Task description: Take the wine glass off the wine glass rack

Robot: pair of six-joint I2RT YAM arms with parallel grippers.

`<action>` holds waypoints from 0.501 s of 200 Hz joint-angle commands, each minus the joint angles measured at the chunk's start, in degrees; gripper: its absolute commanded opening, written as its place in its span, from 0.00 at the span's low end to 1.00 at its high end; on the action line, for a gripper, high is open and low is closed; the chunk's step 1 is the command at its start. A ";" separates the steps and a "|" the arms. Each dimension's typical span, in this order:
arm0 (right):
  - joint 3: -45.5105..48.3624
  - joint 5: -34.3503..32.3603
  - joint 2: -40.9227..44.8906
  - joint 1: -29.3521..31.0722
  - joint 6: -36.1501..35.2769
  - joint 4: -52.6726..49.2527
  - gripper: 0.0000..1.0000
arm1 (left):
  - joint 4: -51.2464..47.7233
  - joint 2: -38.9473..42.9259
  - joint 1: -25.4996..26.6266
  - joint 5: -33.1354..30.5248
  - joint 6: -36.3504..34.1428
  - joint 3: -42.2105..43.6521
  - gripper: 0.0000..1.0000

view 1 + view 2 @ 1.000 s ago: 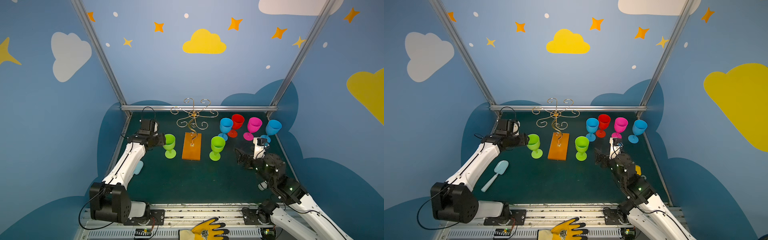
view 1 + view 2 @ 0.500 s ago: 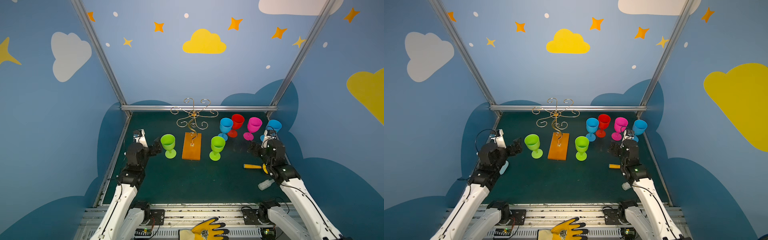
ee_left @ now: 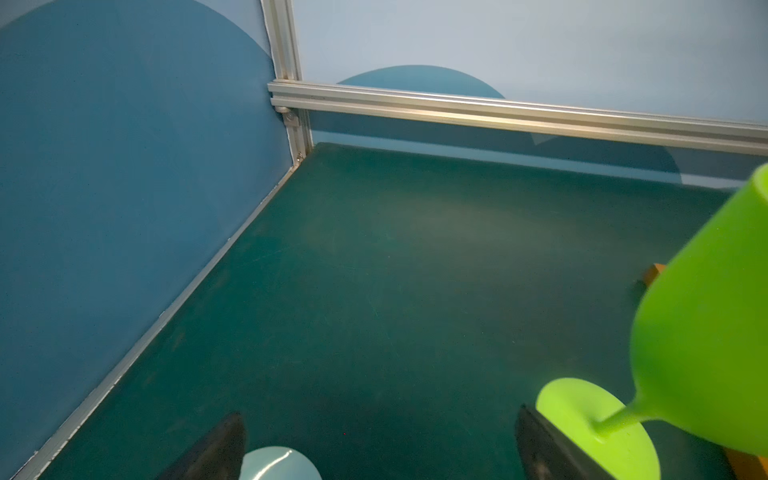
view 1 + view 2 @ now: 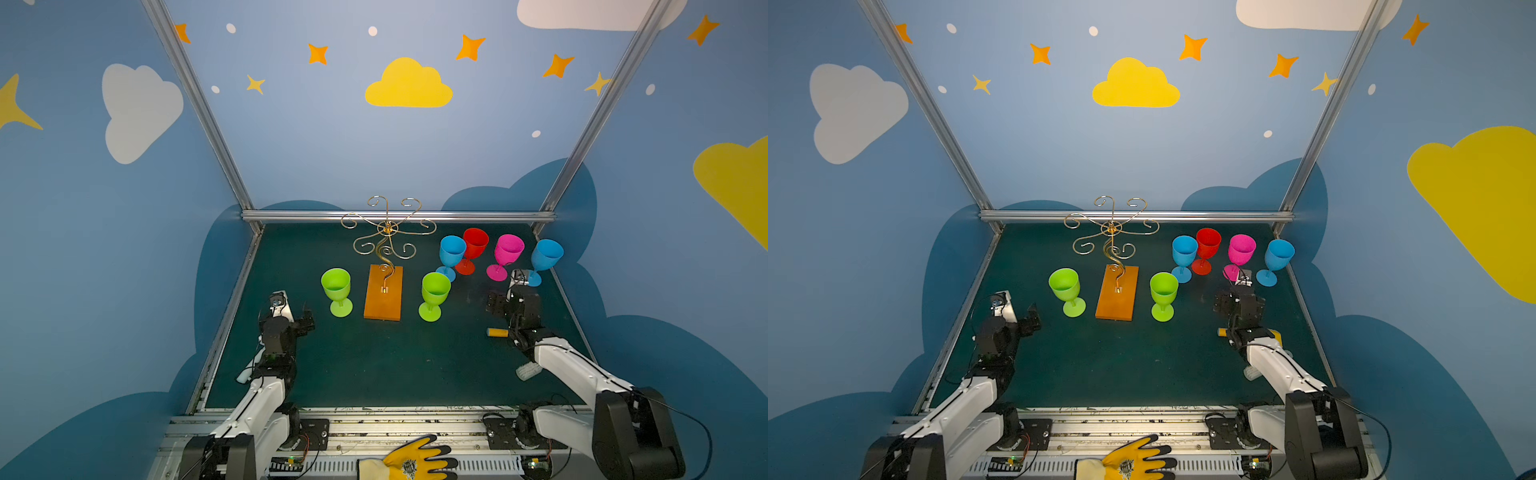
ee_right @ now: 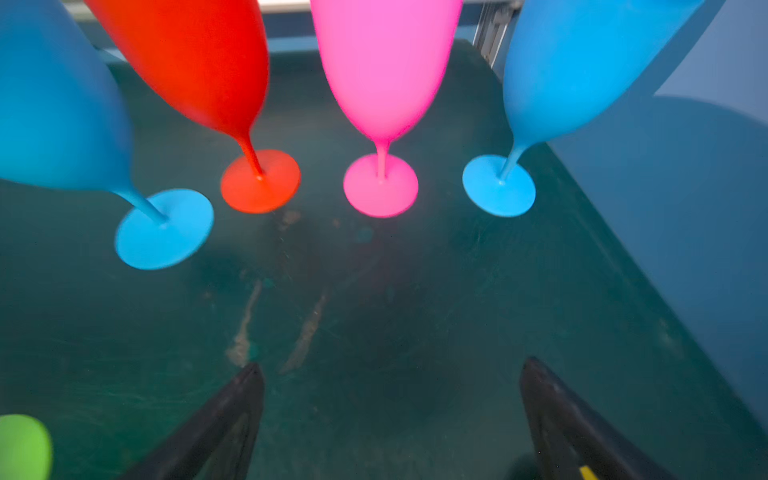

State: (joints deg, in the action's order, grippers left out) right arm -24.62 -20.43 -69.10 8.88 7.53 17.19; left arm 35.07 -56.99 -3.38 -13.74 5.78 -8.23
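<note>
- The left end effector [image 3: 380,415] holds its jaws wide apart with nothing between them. It sits low over the desk [image 3: 415,270], so it carries nothing.
- Just beside one of its fingers a lime-green wine glass [image 3: 706,311] stands upright on its own foot. Whether finger and foot touch I cannot tell from the wrist view.
- The right end effector [image 5: 390,365] is likewise spread and empty. It points at a row of four upright glasses: a blue glass [image 5: 62,104], a red glass [image 5: 199,62], a pink glass [image 5: 382,62] and a second blue glass [image 5: 573,70], all clear of its fingers.
- In both top views the wine glass rack [image 4: 386,232] stands between the lime-green wine glass and a second lime-green glass [image 4: 434,291]. Its wooden base [image 4: 383,299] lies flat on the desk, which steadies the thin wire.
- No glass hangs from its scrolled arms, so the task looks not yet done.
</note>
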 commanded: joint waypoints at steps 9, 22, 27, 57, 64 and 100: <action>2.73 4.10 -3.41 -3.80 0.60 13.39 0.95 | 15.08 -7.30 -0.80 3.59 0.10 1.19 0.99; 3.77 5.39 -5.36 -4.73 0.62 17.22 0.95 | 18.33 -9.54 -0.83 3.64 -0.49 1.22 0.99; 3.41 5.55 -5.80 -4.71 0.63 17.22 0.95 | 18.36 -10.03 -0.87 3.64 -0.48 0.89 0.99; 0.77 5.86 -6.99 -4.66 0.63 13.32 0.95 | 15.47 -10.46 -0.89 5.65 -1.54 -0.94 0.99; 0.79 5.82 -7.01 -4.57 0.66 13.13 0.95 | 15.15 -10.42 -0.78 6.11 -1.80 -1.02 0.99; 2.86 4.73 -5.96 -3.74 0.06 15.91 0.95 | 20.06 -12.95 0.34 10.99 -4.33 -0.15 1.00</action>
State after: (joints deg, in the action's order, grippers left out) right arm -22.50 -15.38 -75.83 4.56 7.73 29.65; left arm 50.28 -67.81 -3.73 -6.74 3.73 -7.97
